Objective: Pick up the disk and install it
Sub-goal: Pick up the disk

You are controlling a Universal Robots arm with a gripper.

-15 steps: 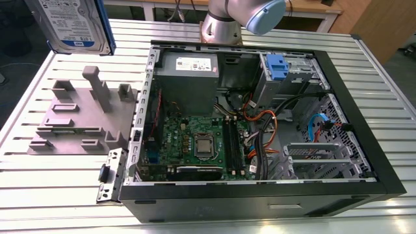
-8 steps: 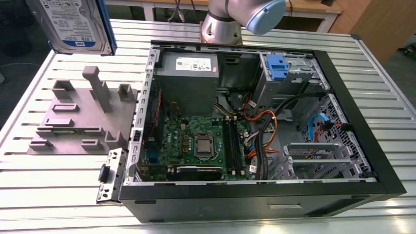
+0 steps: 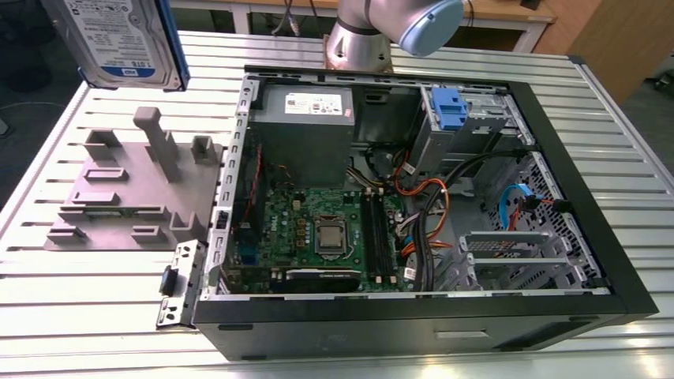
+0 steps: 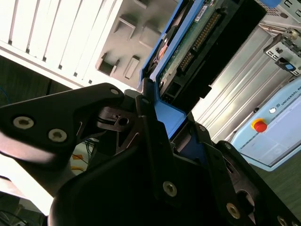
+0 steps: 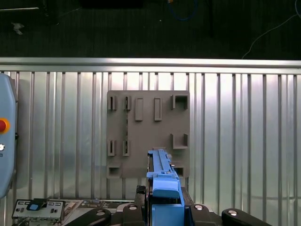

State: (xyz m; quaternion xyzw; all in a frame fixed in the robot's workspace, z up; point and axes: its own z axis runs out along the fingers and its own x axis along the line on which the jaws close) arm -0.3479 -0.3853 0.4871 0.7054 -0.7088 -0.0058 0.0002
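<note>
Your fingers (image 4: 153, 141) are clenched on the disk (image 3: 121, 39). In the exterior view you have it up at the upper left of the frame, label facing the camera, raised well above the grey fixture plate (image 3: 126, 189), which lies on the counter (image 3: 95, 300) just beside the open computer case (image 3: 421, 197).
</note>
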